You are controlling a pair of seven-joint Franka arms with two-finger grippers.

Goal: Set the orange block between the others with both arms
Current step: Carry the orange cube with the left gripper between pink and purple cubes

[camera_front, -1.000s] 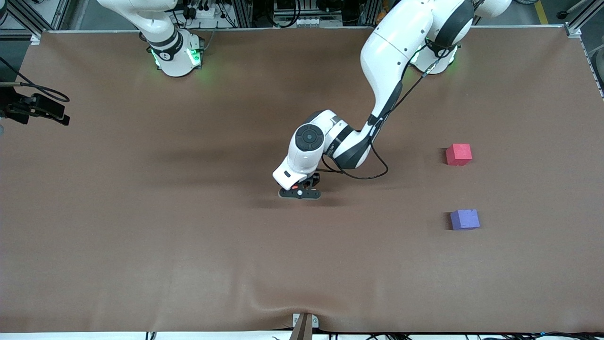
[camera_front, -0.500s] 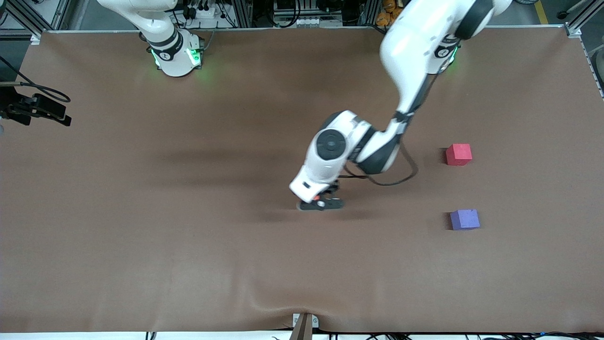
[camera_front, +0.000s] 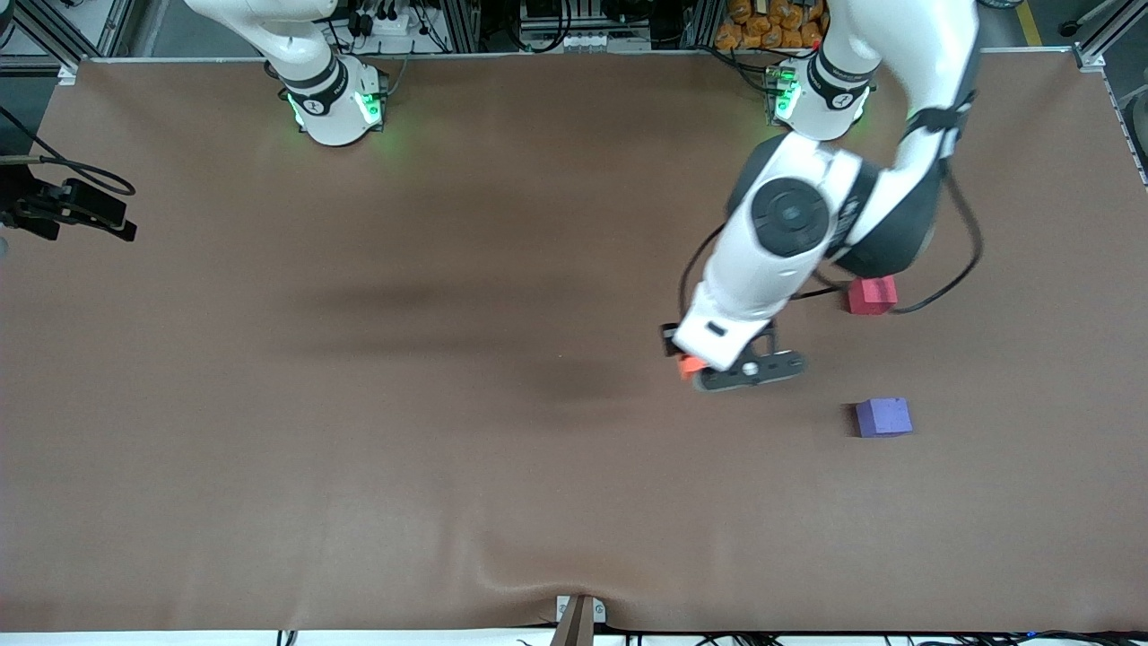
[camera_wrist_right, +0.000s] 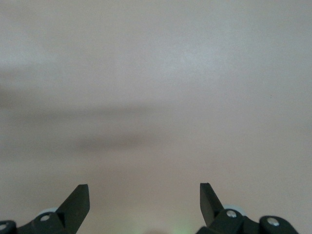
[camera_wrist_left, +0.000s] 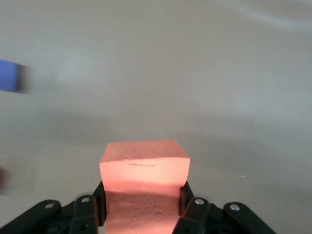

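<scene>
Left gripper [camera_front: 708, 370], right of centre frame, is clenched on the small bright orange matte foam cube [camera_wrist_left: 144, 168], carried over bare brown table cloth [camera_front: 359, 449] — light, soft and squashy by the look, best pinched on flat side faces — while the right gripper [camera_wrist_right: 144, 204] waits, jaws spread, empty.

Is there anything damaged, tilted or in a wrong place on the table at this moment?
Nothing stands out. The left hand holds the orange block squarely above the table. The red-pink cube and purple-blue cube sit flat and apart. The right hand is open.
</scene>
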